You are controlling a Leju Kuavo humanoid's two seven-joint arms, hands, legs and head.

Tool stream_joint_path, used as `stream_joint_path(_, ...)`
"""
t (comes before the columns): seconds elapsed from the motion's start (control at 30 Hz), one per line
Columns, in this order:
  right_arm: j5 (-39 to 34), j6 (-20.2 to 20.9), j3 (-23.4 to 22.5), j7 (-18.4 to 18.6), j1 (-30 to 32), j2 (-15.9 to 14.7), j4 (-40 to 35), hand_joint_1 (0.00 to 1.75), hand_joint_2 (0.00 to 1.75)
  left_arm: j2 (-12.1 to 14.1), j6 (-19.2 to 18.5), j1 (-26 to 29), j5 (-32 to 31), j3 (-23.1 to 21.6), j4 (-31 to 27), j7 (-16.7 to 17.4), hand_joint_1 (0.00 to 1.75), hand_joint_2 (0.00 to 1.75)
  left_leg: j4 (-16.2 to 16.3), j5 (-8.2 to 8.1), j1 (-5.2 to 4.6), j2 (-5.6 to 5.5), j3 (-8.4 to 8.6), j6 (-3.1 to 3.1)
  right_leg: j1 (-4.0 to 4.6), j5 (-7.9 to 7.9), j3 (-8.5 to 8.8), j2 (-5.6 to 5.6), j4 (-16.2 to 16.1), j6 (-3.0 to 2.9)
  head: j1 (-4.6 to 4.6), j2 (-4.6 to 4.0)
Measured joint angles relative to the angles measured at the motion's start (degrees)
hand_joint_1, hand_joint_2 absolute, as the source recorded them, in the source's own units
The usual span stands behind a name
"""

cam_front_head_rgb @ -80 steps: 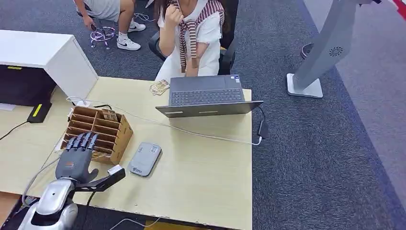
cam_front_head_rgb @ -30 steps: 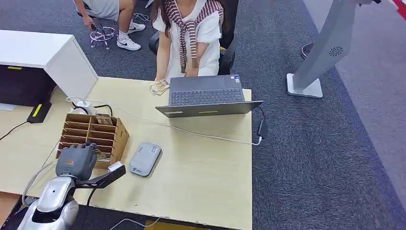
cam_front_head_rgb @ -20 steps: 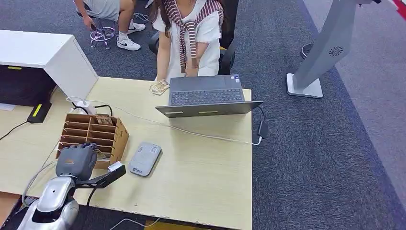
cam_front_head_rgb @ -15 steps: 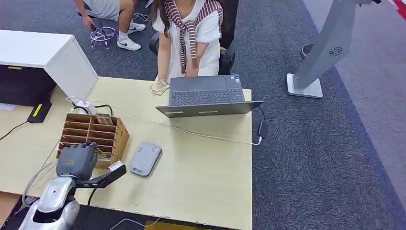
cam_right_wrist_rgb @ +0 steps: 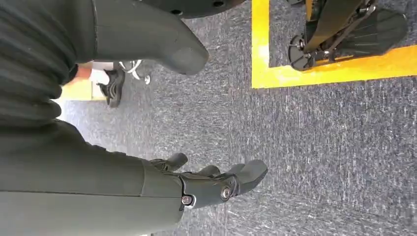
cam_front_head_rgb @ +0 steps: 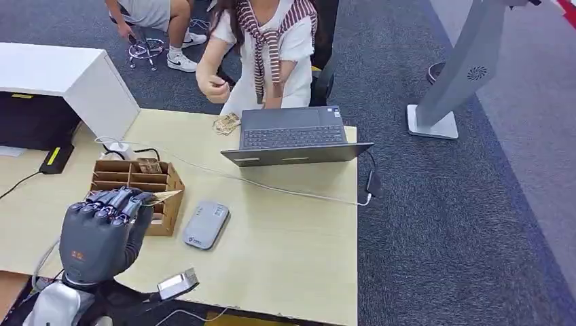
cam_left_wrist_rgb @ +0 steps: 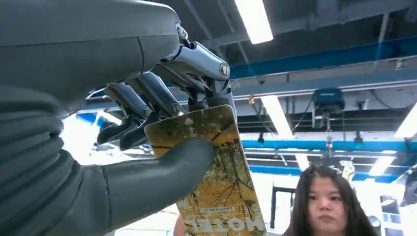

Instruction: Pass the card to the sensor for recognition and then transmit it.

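Pinching a yellow card [cam_left_wrist_rgb: 216,172], the left hand [cam_front_head_rgb: 102,227] hovers above the wooden desk [cam_front_head_rgb: 285,238]; right hand [cam_right_wrist_rgb: 206,184] hangs open over grey carpet [cam_right_wrist_rgb: 319,147].

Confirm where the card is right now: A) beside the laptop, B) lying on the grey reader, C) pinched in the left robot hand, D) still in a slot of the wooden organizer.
C: the left wrist view shows the card pinched between the thumb and fingers of the left robot hand, off the desk.
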Motion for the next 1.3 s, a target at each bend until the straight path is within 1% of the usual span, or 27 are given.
stream_joint_path(0.07,1.6,0.6,0.1,0.0,-0.1,0.0,0.0,0.00,1.75,0.0,-3.0,-4.5,-0.1,0.0,2.1,1.3,1.75,1.75,0.0,0.07,0.00,-0.24,-0.01,-0.03,0.00,0.00,0.06,-0.26,0.0,0.00,0.02,0.00)
stream_joint_path(0.1,2.3,1.0,0.2,0.0,-0.2,0.0,0.0,0.00,1.75,0.0,-4.0,-6.3,-0.5,0.0,4.0,1.7,1.75,1.75,0.0,0.07,-0.02,-0.25,-0.02,-0.03,-0.02,0.02,0.08,-0.29,0.0,0.00,0.07,0.00)
stream_joint_path(0.13,2.9,1.3,0.3,0.0,-0.3,0.0,0.0,0.00,1.75,0.0,-4.5,-8.7,-0.9,0.1,5.9,1.8,1.75,1.75,0.0,0.14,-0.02,-0.23,-0.01,-0.04,-0.01,0.12,-0.09,-0.28,0.0,-0.14,0.00,0.00)
stream_joint_path(0.2,4.4,1.9,1.1,0.0,-0.4,0.0,0.0,0.00,1.75,-0.2,-4.3,-14.3,-3.0,0.6,12.6,1.8,1.75,1.75,0.0,0.33,-0.01,-0.25,-0.12,-0.07,0.00,0.25,-0.07,-0.28,0.0,-0.05,0.00,0.00)
stream_joint_path(0.27,5.6,2.3,1.6,0.1,-0.7,0.0,0.0,0.00,1.75,-0.3,-3.0,-21.7,-4.2,1.2,22.3,1.2,1.75,1.75,0.0,0.48,0.00,-0.39,-0.24,-0.12,0.01,0.37,-0.05,-0.40,0.0,-0.11,0.04,0.00)
stream_joint_path(0.3,5.9,2.3,1.8,0.1,-0.9,0.0,0.0,0.00,1.75,-0.3,-2.5,-24.3,-4.3,1.6,25.9,0.9,1.75,1.75,0.0,0.49,0.00,-0.33,-0.22,-0.14,0.01,0.45,-0.08,-0.36,0.0,-0.20,0.00,0.00)
stream_joint_path(0.37,5.9,2.3,2.1,0.1,-1.0,0.0,0.0,0.00,1.75,-0.5,-1.8,-27.9,-4.4,1.8,30.8,0.6,1.75,1.75,0.0,0.51,0.01,-0.20,-0.20,-0.16,0.02,0.48,-0.12,-0.21,0.1,-0.22,0.02,0.00)
stream_joint_path(0.47,6.0,2.3,2.4,0.1,-1.0,0.0,0.0,0.00,1.75,-0.8,-1.6,-30.5,-4.5,1.9,35.3,0.3,1.75,1.75,0.0,0.52,0.01,-0.19,-0.23,-0.14,0.02,0.48,-0.16,-0.18,0.1,-0.22,0.04,0.00)
stream_joint_path(0.63,6.3,2.4,2.6,0.1,-1.0,0.0,0.0,0.00,1.75,-1.4,-1.6,-32.9,-5.3,1.9,39.1,0.4,1.75,1.75,0.0,0.51,0.01,-0.21,-0.32,-0.14,0.02,0.48,-0.27,-0.20,0.0,-0.22,0.02,0.00)
stream_joint_path(0.9,8.4,3.3,3.7,1.9,-1.0,0.0,0.0,0.00,1.75,-3.9,-2.0,-38.8,-7.5,1.9,47.3,1.1,1.75,1.75,0.0,0.53,0.01,-0.20,-0.39,-0.14,0.02,0.53,-0.33,-0.19,0.0,-0.26,0.04,0.00)
stream_joint_path(1.0,8.9,3.3,4.0,2.0,-1.0,0.0,0.0,0.00,1.75,-4.2,-1.9,-39.9,-7.7,1.9,49.4,1.2,1.75,1.75,0.0,0.53,0.01,-0.17,-0.39,-0.14,0.02,0.53,-0.34,-0.14,0.1,-0.27,0.02,0.00)
stream_joint_path(1.13,8.9,3.3,4.1,2.0,-1.0,0.0,0.0,0.00,1.75,-4.3,-1.8,-39.9,-7.7,1.9,51.0,1.4,1.75,1.75,0.0,0.53,0.01,-0.12,-0.44,-0.14,0.03,0.53,-0.42,-0.09,0.1,-0.27,0.02,0.00)
stream_joint_path(1.17,8.9,3.3,4.2,2.0,-1.0,0.0,0.0,0.00,1.75,-4.3,-1.7,-39.9,-7.7,1.9,51.4,1.4,0.17,1.75,0.0,0.53,0.01,-0.12,-0.47,-0.14,0.03,0.53,-0.45,-0.09,0.1,-0.27,0.02,0.00)
stream_joint_path(1.2,9.0,3.4,4.2,2.0,-1.0,0.0,0.0,0.00,1.75,-4.3,-1.5,-39.9,-7.7,1.9,51.6,1.4,0.00,1.75,0.0,0.53,0.01,-0.13,-0.50,-0.14,0.03,0.52,-0.46,-0.09,0.1,-0.27,0.02,0.00)
stream_joint_path(1.3,9.0,3.6,4.2,1.9,-1.0,0.0,0.0,0.00,1.75,-4.3,-1.6,-39.8,-7.4,1.9,52.1,1.8,0.00,1.75,0.0,0.53,0.01,-0.14,-0.57,-0.14,0.03,0.52,-0.52,-0.10,0.1,-0.27,0.02,0.00)
